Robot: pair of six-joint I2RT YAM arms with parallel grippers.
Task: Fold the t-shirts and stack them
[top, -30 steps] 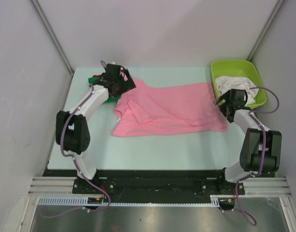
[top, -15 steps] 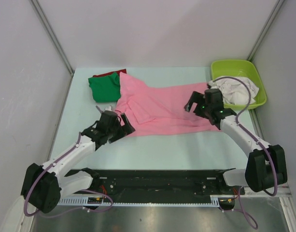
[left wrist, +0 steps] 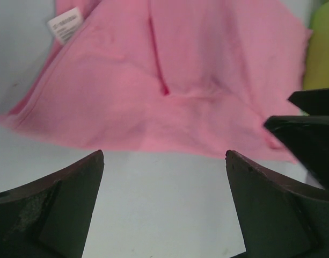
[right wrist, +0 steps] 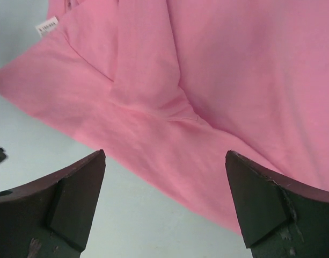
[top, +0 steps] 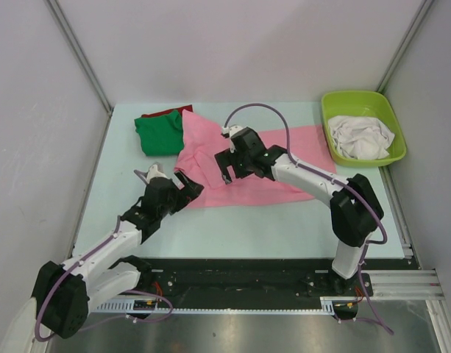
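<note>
A large pink t-shirt (top: 284, 158) lies spread and partly doubled over in the middle of the table, its neck label (left wrist: 66, 23) at the left. Folded green (top: 157, 132) and red (top: 166, 114) t-shirts are stacked at the back left, touching the pink one. White t-shirts (top: 361, 136) are bunched in the tub. My left gripper (top: 182, 187) is open over bare table just short of the pink shirt's near left edge (left wrist: 164, 155). My right gripper (top: 229, 165) is open above the pink shirt's near left part (right wrist: 165, 153), holding nothing.
A lime-green tub (top: 357, 95) stands at the back right corner. Grey walls close in the table (top: 232, 228) on three sides. The two grippers hover close together; the right one's fingers (left wrist: 309, 134) show in the left wrist view.
The left arm came from the green stack to the shirt's near left edge. The right arm swung from the tub leftward across the pink shirt. Both stayed open.
</note>
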